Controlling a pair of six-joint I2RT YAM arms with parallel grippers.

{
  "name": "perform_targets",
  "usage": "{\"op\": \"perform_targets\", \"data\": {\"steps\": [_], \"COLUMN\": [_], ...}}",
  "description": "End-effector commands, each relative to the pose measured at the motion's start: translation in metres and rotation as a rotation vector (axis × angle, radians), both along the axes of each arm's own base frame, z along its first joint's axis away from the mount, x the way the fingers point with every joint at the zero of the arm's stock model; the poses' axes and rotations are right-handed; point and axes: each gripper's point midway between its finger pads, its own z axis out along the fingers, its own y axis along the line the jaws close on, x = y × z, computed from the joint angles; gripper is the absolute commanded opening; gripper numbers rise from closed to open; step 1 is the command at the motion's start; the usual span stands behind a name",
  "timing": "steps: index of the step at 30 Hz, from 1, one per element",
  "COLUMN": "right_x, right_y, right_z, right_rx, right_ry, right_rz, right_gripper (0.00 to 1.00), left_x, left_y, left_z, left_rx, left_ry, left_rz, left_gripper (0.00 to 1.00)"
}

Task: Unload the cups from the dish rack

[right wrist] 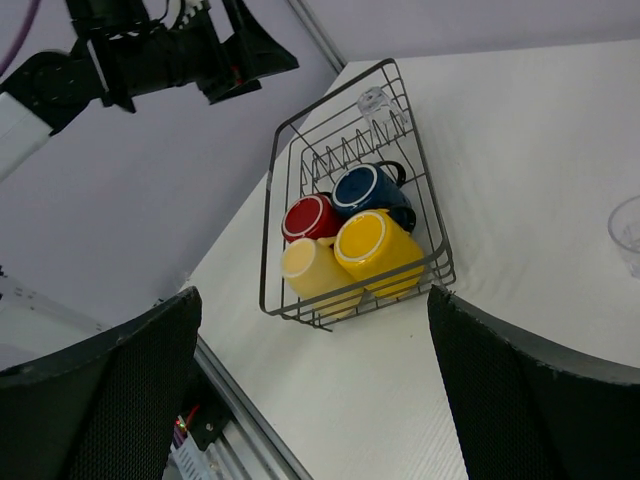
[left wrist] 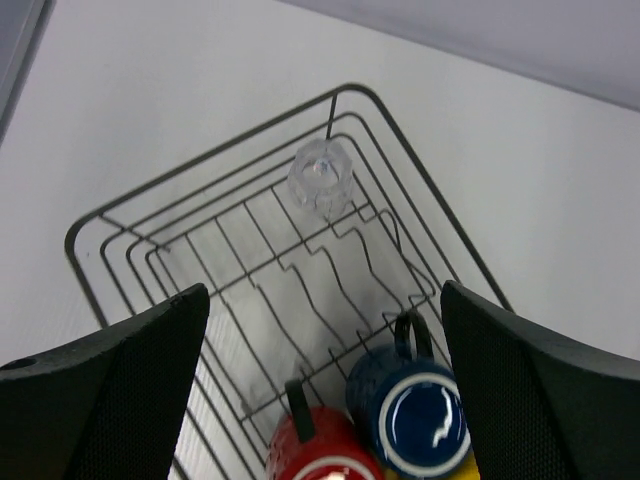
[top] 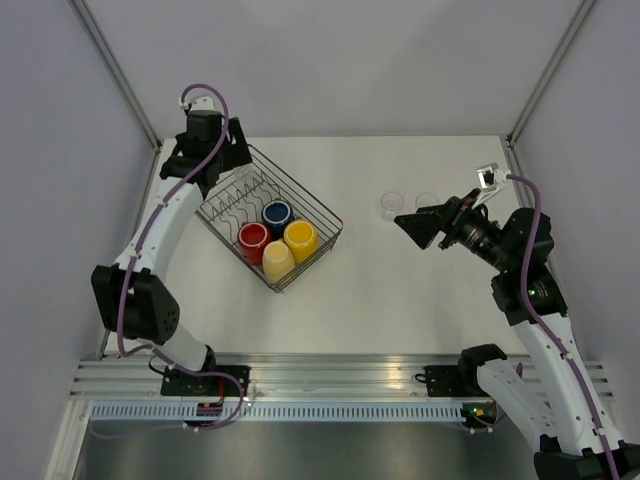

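Dish rack [left wrist: 240, 250] sits askew toward desk's far-left corner. Red mug [top: 253, 237], dark blue mug [top: 277, 213], orange-yellow mug [top: 300, 236], pale mug [top: 278, 261] bunched at its near end. Left gripper [left wrist: 322, 290], jaws spread, hangs over rack's far end, lined up on glass tumbler [left wrist: 322, 178] there, likely next pick. Second tumbler [top: 390, 205], third tumbler [top: 427, 201] stand on desk toward far-right corner, clear of rack. Right gripper [right wrist: 311, 297] high above desk, spread, empty.
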Motion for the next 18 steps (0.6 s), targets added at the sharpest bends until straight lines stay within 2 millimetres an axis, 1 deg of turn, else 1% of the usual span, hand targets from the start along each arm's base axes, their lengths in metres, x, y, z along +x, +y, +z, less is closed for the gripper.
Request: {"op": "perform_targets", "data": {"steps": [1,2,3,4,5,6,7,8,10,11,13,14,16,17,18], "right_x": [-0.010,-0.010,-0.010,-0.011,-0.010,-0.011,-0.011,-0.011,-0.011,-0.011,-0.010,-0.009,-0.008,-0.007,-0.007], "right_y": [0.001,-0.001,-0.002,-0.002,-0.003,-0.002,-0.003,-0.003,-0.003,-0.003,-0.003,-0.003,-0.003,-0.004,-0.004], "right_z": [0.019,0.017,0.016,0.018,0.016,0.016,0.017,0.017,0.017,0.017,0.015,0.014,0.012,0.011,0.010], "right_rx": [0.015,0.008,0.003,-0.002,-0.008,-0.011,-0.016,-0.017,-0.022,-0.022,-0.025,-0.029,-0.035,-0.039,-0.041], "right_ry": [-0.064,-0.057,-0.058,-0.067,-0.061,-0.061,-0.067,-0.068,-0.069,-0.070,-0.070,-0.070,-0.069,-0.069,-0.070], "right_rz": [0.023,0.011,0.008,0.006,0.005,0.006,0.006,0.005,0.004,0.005,0.007,0.004,0.001,-0.002,-0.004], "right_gripper": [0.98,0.98,0.98,0.98,0.98,0.98,0.98,0.98,0.98,0.98,0.98,0.98,0.98,0.98,0.98], "left_x": [0.046,0.055,0.062,0.071,0.078,0.082,0.089,0.094,0.099,0.105,0.109,0.113,0.116,0.118,0.118], "left_y": [-0.006,-0.007,-0.006,-0.006,-0.005,-0.005,-0.006,-0.006,-0.003,-0.001,0.000,0.000,-0.001,-0.003,-0.004], "left_z": [0.004,0.012,0.010,-0.005,0.003,0.001,-0.012,-0.009,-0.019,-0.029,-0.038,-0.051,-0.063,-0.074,-0.080], "left_rx": [0.032,0.033,0.047,0.056,0.059,0.070,0.080,0.084,0.100,0.098,0.095,0.095,0.085,0.074,0.063], "left_ry": [-0.038,-0.052,-0.046,-0.015,-0.032,-0.026,0.001,-0.009,0.018,0.037,0.054,0.077,0.098,0.119,0.130], "left_rz": [-0.097,-0.104,-0.111,-0.112,-0.113,-0.126,-0.132,-0.135,-0.132,-0.132,-0.135,-0.141,-0.158,-0.170,-0.183], "left_gripper": [1.00,1.00,1.00,1.00,1.00,1.00,1.00,1.00,1.00,1.00,1.00,1.00,1.00,1.00,0.99]}}
